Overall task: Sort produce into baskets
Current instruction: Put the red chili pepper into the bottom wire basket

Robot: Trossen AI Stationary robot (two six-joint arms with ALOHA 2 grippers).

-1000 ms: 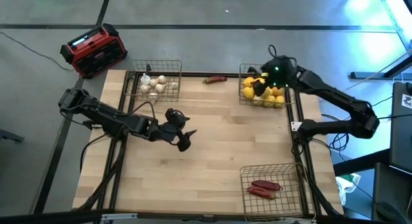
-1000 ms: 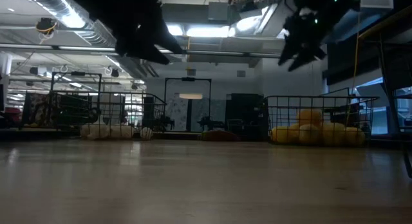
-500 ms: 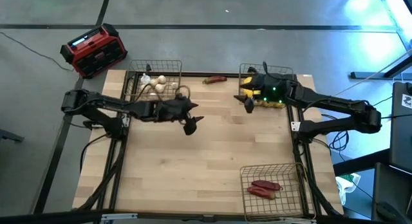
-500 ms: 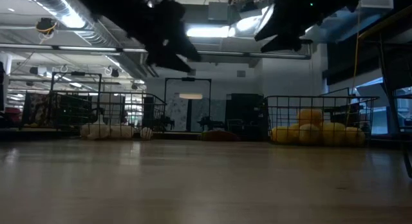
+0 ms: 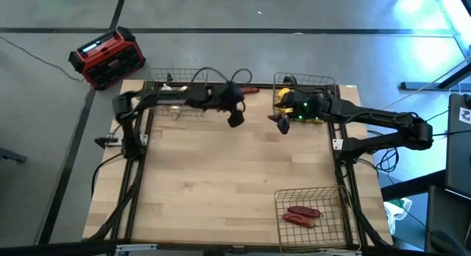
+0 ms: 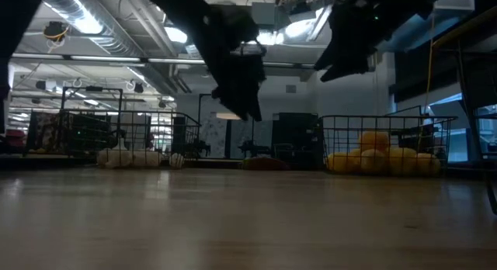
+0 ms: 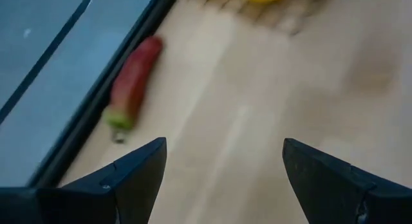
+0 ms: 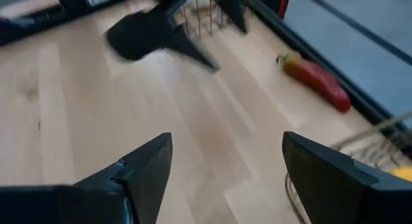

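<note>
Left end effector (image 5: pixel 235 118) swung toward glossy tapered red pepper (image 7: pixel 132 84) on pale wood

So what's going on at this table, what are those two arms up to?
Two robot arms are sorting produce into wire baskets. One red pepper lies loose on the table's far edge, between the basket of whitish bulbs and the basket of yellow fruit. The left gripper hangs open just beside the pepper, holding nothing. The right gripper is open and empty too, next to the fruit basket. Two more red peppers already lie in the near basket.
</note>
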